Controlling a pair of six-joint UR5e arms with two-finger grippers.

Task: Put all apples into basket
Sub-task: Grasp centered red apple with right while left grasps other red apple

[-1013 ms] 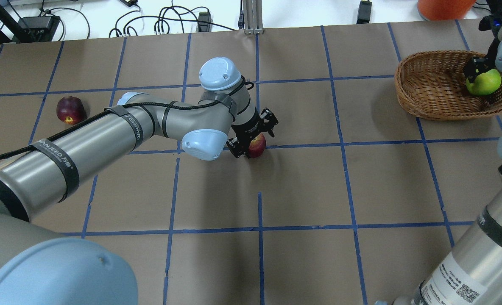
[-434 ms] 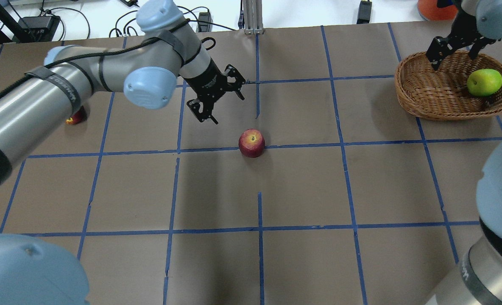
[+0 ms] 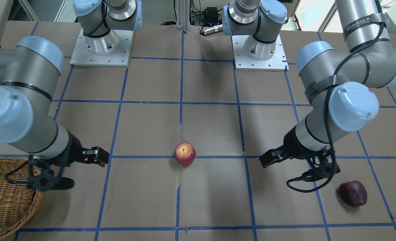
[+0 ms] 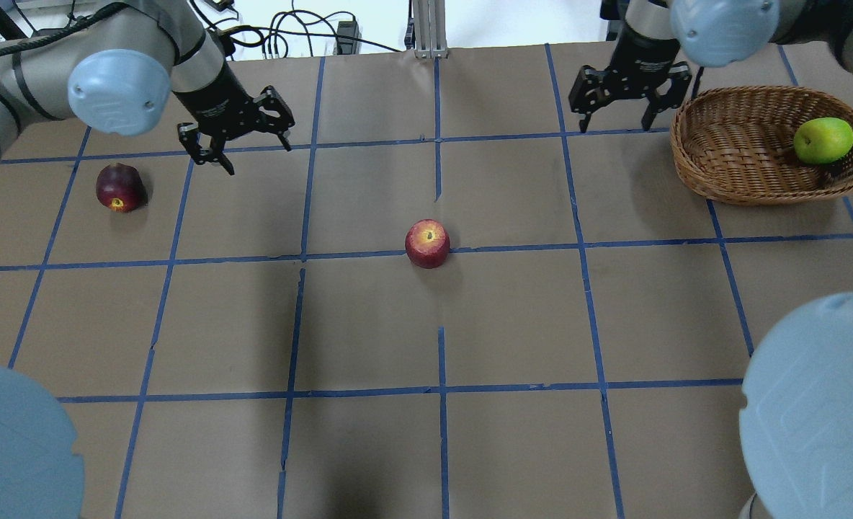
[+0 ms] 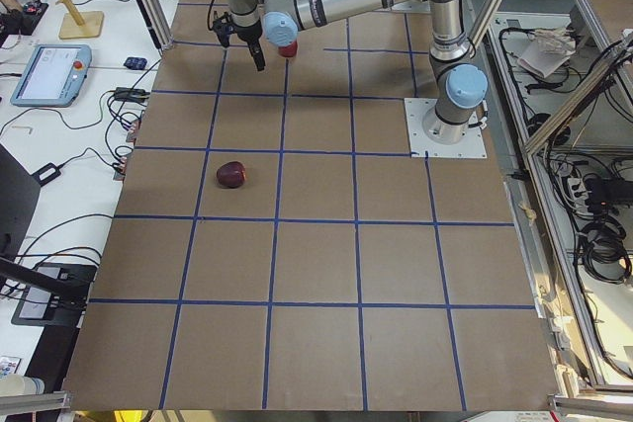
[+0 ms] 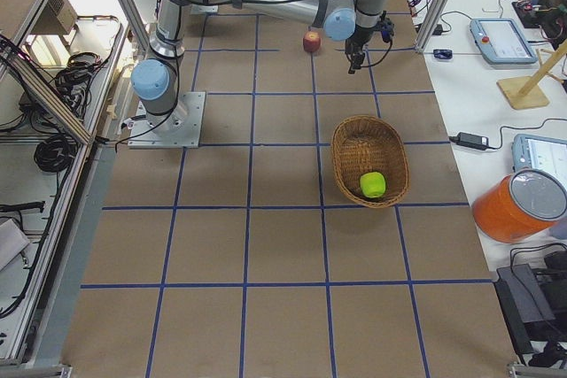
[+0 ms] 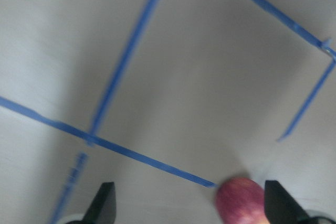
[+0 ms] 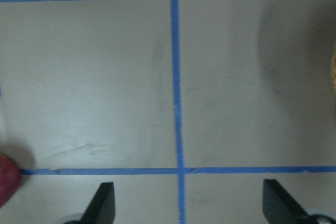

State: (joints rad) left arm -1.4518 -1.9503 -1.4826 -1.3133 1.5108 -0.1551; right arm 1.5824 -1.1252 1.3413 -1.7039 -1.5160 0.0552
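The red apple (image 4: 427, 244) with a yellowish top stands alone mid-table, also in the front-facing view (image 3: 185, 153). The maroon apple (image 4: 119, 187) lies at the far left (image 3: 353, 193). The lime-green apple (image 4: 823, 139) lies in the wicker basket (image 4: 729, 155) at the far right. My left gripper (image 4: 235, 140) is open and empty, in the air just right of and beyond the maroon apple. My right gripper (image 4: 617, 108) is open and empty, just left of the basket. The left wrist view shows a reddish apple (image 7: 241, 202) at its bottom edge.
Blue tape lines grid the brown table. Cables and power bricks lie beyond the far edge (image 4: 282, 36). An orange container (image 6: 521, 205) stands off the table near the basket. Both arm bases (image 3: 101, 43) stand at the robot's side.
My left gripper let go of the red apple, rose and swung left toward the maroon apple. My right gripper released the green apple in the basket and moved out to its left.
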